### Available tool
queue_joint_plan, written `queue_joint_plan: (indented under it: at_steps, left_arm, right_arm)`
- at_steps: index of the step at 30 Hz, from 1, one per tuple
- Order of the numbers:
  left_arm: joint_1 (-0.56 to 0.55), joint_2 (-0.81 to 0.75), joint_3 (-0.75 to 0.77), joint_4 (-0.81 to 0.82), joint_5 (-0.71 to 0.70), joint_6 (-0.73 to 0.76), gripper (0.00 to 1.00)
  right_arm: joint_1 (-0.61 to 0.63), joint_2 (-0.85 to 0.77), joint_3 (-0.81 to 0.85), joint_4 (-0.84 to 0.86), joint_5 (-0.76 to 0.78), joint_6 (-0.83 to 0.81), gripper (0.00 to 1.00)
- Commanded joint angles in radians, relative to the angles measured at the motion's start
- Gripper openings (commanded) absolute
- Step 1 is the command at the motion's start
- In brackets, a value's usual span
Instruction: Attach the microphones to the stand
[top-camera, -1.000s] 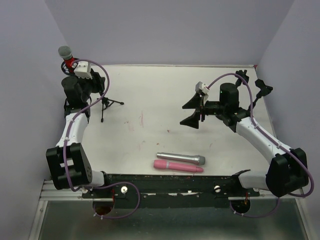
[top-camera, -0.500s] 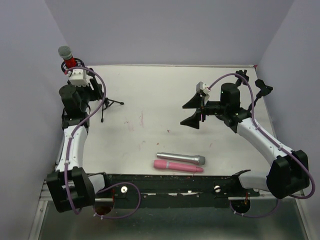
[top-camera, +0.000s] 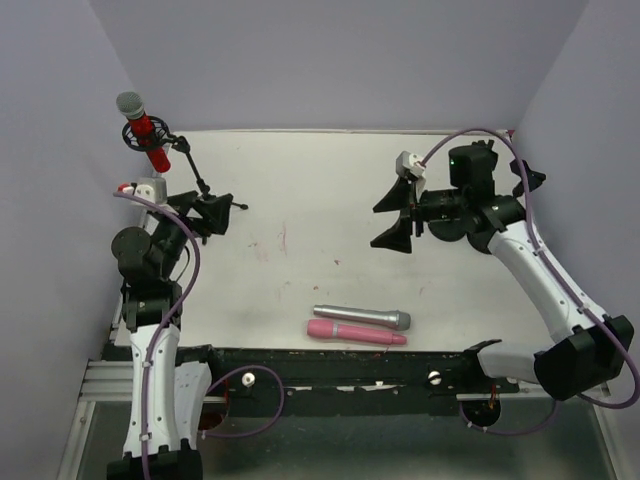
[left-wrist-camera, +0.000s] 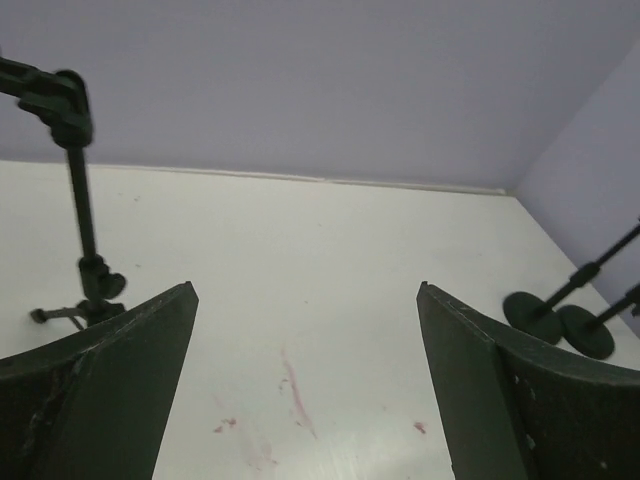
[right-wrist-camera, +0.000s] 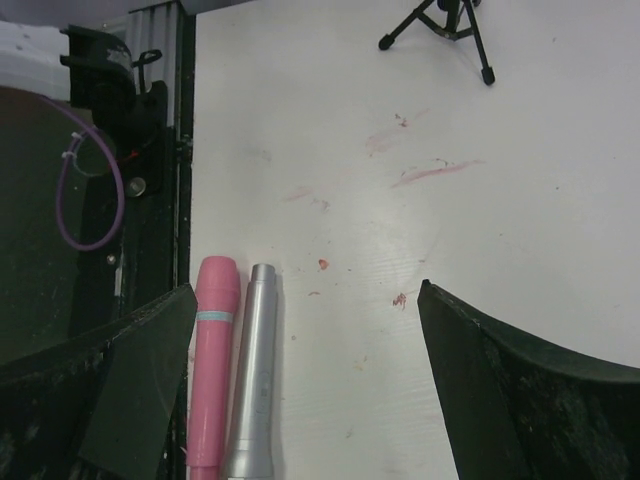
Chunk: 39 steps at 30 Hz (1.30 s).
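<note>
**Ana:** Backing off, the left arm has pulled away from the stand (top-camera: 188, 163) toward the near edge, and the left claw (top-camera: 203, 214) has let go and spread wide. The right arm has risen a little.

**Ben:** So is the red microphone (top-camera: 145, 130) in place?

**Ana:** It looks so. It sits tilted in the clip at the top of the stand, at about 10 o'clock on the desk (top-camera: 300, 180), with nothing touching it. The left wrist view shows that claw (left-wrist-camera: 305, 290) gaping with only bare desk between its fingers, and the stand's post (left-wrist-camera: 78, 180) off at 9 o'clock.

**Ben:** And the other two?

**Ana:** Not started. The silver-grey microphone (top-camera: 360, 317) and the pink microphone (top-camera: 355, 333) lie side by side, touching or nearly so, at 6 o'clock by the near edge.

**Ben:** Right claw (top-camera: 385, 222)?

**Ana:** Fully spread and empty, hovering at roughly 2 o'clock. Its own camera looks down on both microphones, pink (right-wrist-camera: 212, 370) and silver-grey (right-wrist-camera: 255, 380), at 7 o'clock.

**Ben:** One of three, then.

**Ana:** That's my reading. Whether the stand has a clip for more, I cannot tell.
</note>
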Motion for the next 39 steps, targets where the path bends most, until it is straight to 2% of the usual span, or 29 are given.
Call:
queue_joint_plan:
  at_steps: [1,5,7,9,13,16,20,27,35,39]
  left_arm:
    - [-0.098,-0.040,-0.028,-0.137,0.114,-0.058,0.99]
    - [-0.263,-0.062,0.006,-0.316,-0.011,0.130,0.99]
    - [-0.331,-0.082,-0.014,-0.347,-0.073,0.189,0.99]
    - [-0.356,-0.103,-0.047,-0.340,-0.088,0.201,0.99]
    - [-0.356,-0.115,-0.044,-0.333,-0.044,0.195,0.99]
    - [-0.356,-0.117,-0.038,-0.346,-0.050,0.195,0.99]
    - [-0.354,-0.137,-0.043,-0.341,-0.047,0.192,0.99]
    - [-0.351,-0.143,-0.040,-0.347,-0.055,0.194,0.99]
    - [-0.351,-0.139,-0.040,-0.350,-0.062,0.195,0.99]
    - [-0.350,-0.140,-0.041,-0.352,-0.067,0.197,0.99]
  right_arm:
    - [-0.007,-0.071,0.143,-0.317,0.104,0.009,1.00]
    - [-0.008,-0.167,0.166,-0.274,0.408,0.211,1.00]
    - [-0.011,-0.202,0.175,-0.273,0.564,0.304,1.00]
    - [-0.043,-0.213,0.189,-0.281,0.654,0.375,1.00]
    - [-0.175,-0.242,0.191,-0.265,0.660,0.430,1.00]
    - [-0.296,-0.273,0.131,-0.215,0.656,0.447,1.00]
    - [-0.421,-0.296,0.033,-0.127,0.743,0.539,0.99]
    - [-0.436,-0.297,-0.148,0.041,0.820,0.452,0.99]
    - [-0.436,-0.231,-0.326,0.399,0.834,0.326,0.99]
    - [-0.435,-0.204,-0.435,0.621,0.774,0.233,0.97]
